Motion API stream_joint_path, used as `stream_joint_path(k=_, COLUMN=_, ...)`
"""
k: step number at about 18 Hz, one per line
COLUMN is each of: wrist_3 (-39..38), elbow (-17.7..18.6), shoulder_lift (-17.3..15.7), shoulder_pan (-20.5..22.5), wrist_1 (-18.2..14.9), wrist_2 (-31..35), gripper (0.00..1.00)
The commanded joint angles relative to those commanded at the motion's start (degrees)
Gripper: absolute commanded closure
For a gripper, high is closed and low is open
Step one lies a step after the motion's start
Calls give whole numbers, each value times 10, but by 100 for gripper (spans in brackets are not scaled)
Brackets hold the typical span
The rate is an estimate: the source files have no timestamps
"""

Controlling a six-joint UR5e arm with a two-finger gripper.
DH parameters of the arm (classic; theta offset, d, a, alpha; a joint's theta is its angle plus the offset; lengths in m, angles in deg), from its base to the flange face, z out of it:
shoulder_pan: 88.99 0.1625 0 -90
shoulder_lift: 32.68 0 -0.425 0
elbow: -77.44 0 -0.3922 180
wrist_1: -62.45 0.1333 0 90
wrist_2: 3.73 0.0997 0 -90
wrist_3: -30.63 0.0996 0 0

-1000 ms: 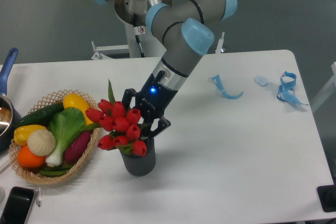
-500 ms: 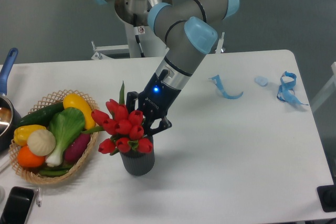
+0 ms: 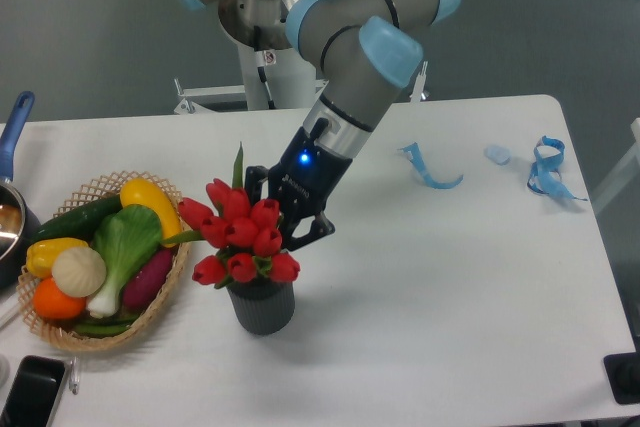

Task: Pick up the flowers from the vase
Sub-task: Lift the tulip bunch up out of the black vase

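Observation:
The flowers [image 3: 241, 237], a bunch of red tulip buds with green leaves, stand upright with their stems in the vase [image 3: 263, 308], a short dark grey ribbed cylinder near the table's front. My gripper [image 3: 283, 219] comes down at a slant from the upper right and sits right behind the buds, shut on the bunch. The buds hide the fingertips and the stems.
A wicker basket [image 3: 150, 314] with colourful vegetables stands just left of the vase. A dark phone [image 3: 30, 392] lies at the front left corner, a pot with a blue handle [image 3: 14, 132] at the left edge. Blue ribbon scraps [image 3: 432, 169] lie at the back right.
The gripper and the tulip bunch have risen a little and shifted right. The bunch has tilted from leaning left to standing upright over the vase.

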Motion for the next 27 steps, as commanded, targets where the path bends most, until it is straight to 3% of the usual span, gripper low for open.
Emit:
stream_joint_path(k=4, wrist_3=-50, elbow=-3, shoulder_lift=-15, shoulder_pan=3, wrist_1=1, wrist_2=-4, gripper=65)
stream_joint_path(k=12, wrist_3=-126, elbow=-61, shoulder_lift=-17, shoulder_pan=-3, wrist_1=0, wrist_2=-16, gripper=65)
stream_joint_path(k=24, wrist_3=-140, elbow=-57, shoulder_lift=-69, shoulder_pan=8, wrist_1=-7, wrist_2=-21, gripper=66)
stream_joint_path(k=27, wrist_3=-179, elbow=-59, shoulder_lift=-84, shoulder_pan=16, wrist_1=-6, wrist_2=-21, gripper=66)
